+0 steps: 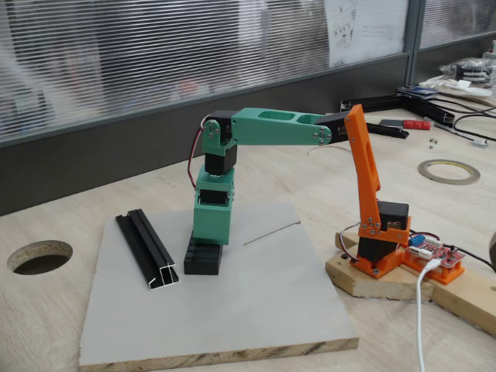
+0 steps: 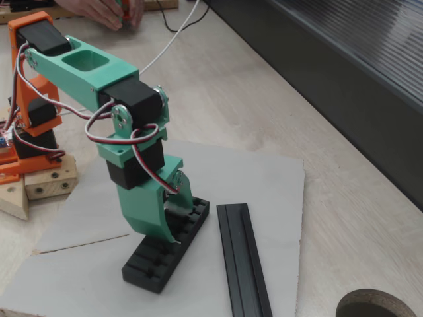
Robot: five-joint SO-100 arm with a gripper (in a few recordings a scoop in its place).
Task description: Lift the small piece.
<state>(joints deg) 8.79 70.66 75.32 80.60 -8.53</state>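
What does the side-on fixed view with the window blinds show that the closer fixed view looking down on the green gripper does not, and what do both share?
The side-on fixed view alone shows the tape ring, the red-handled tool and the rail's silver cut end. The closer view alone shows a person's hand at the top edge and the slots along the block's top. Both show the gripper down on the black ribbed block, the black rail beside it, and the grey board. The small piece cannot be made out in either.

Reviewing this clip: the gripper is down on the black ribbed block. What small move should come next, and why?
Probably close the gripper gently, then rise a little. Its green fingers sit low against the black ribbed block, beside the black rail. The small piece cannot be made out, so confirm a grasp before lifting.
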